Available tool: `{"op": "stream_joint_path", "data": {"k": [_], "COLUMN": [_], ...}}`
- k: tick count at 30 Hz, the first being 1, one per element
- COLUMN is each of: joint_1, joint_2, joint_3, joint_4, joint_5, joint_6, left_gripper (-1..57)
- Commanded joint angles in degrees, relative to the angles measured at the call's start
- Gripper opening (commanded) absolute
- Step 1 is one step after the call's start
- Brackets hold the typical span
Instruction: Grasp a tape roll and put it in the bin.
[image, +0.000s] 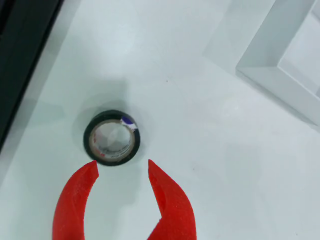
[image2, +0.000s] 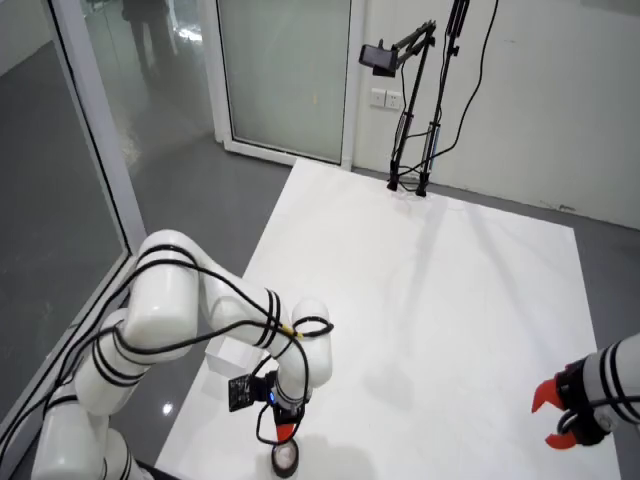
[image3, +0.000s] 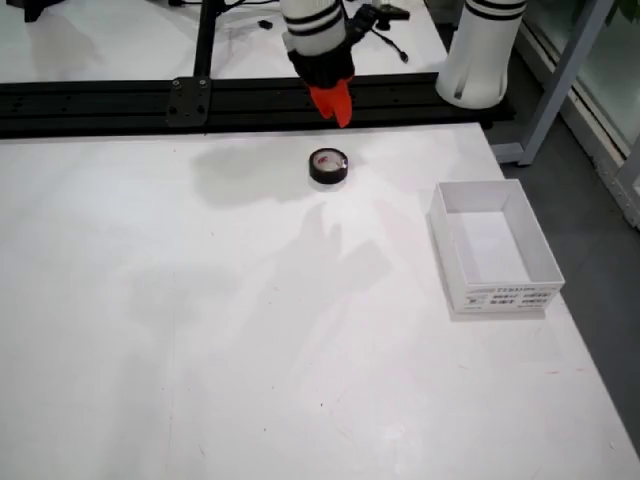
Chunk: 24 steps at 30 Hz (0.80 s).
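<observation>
Lying flat on the white table (image3: 200, 330), the tape roll (image: 112, 137) sits well apart from the bin (image3: 493, 249); the red gripper (image: 122, 170) hovers just beside the roll, jaws released, grasping nothing.

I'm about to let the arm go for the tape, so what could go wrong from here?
1. The open gripper sits short of the tape roll; closing now would likely clip only its near edge or miss.
2. The roll lies flat on a smooth white table, so a fingertip nudge could slide it.
3. The bin stands apart; a weak grip may drop the roll on the way.
</observation>
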Motion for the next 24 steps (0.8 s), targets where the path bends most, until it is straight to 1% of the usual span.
{"op": "stream_joint_path", "data": {"k": [1,7,15,24], "joint_1": [2.3,2.2,2.0,1.4], "joint_2": [7.8,9.3,9.6,10.9], "joint_3": [0.1,0.1,0.1,0.0], "joint_4": [1.7,1.6,1.7,1.7], "joint_5": [-5.4,-7.3,-7.4,-9.3], "joint_6": [-0.4,-1.2,-1.9,-3.3], "left_gripper": [22.1,22.2,22.1,22.3]}}
